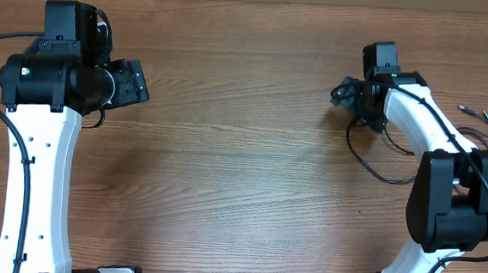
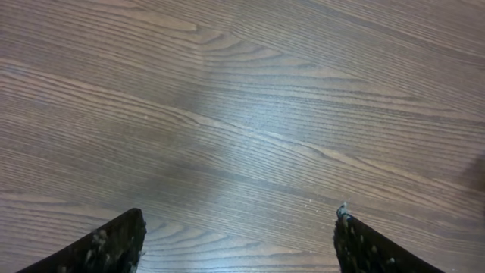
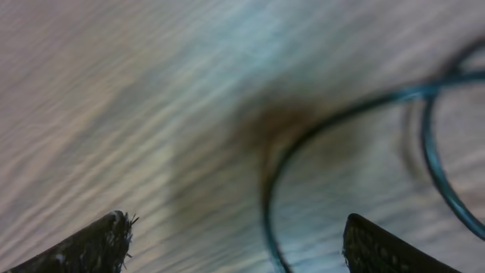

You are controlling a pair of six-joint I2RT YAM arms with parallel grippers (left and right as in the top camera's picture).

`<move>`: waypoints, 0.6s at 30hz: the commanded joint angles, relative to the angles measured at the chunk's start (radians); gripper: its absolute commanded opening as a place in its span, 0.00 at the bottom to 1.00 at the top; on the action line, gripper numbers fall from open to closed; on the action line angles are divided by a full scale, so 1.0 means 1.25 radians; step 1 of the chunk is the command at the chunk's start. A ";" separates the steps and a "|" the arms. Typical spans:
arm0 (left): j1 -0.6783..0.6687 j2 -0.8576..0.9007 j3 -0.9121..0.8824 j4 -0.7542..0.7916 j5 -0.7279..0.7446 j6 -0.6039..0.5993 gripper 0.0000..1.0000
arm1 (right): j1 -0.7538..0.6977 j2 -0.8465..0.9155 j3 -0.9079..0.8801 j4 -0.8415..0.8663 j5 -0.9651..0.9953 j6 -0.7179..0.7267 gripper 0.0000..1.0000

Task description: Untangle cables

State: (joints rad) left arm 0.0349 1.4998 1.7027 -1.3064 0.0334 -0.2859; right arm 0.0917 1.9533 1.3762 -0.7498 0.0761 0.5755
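The cables are thin black cords lying in loose loops on the wooden table at the right, with small grey plug ends near the right edge. My right gripper is open and hovers over the left end of the loops; in the right wrist view a blurred dark cord curves between its fingers, not gripped. My left gripper is open and empty at the far left, with only bare wood between its fingers.
The wooden table fills the view. The right arm's own thicker black cable runs along its white links above the cords. The left arm stands along the left edge.
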 commanded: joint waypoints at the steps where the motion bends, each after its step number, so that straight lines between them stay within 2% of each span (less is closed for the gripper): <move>1: 0.003 -0.012 0.013 -0.001 0.013 0.005 0.83 | 0.000 -0.005 -0.027 0.020 0.070 0.067 0.88; 9: -0.020 -0.011 0.013 -0.009 0.194 0.237 0.89 | 0.002 0.001 -0.028 0.073 0.049 0.067 0.89; 18: -0.071 -0.011 0.013 -0.020 0.199 0.266 0.92 | 0.003 0.057 -0.028 0.086 0.049 0.067 0.89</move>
State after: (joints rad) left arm -0.0410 1.4998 1.7027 -1.3289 0.2550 0.0044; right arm 0.0921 1.9903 1.3441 -0.6514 0.1341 0.6514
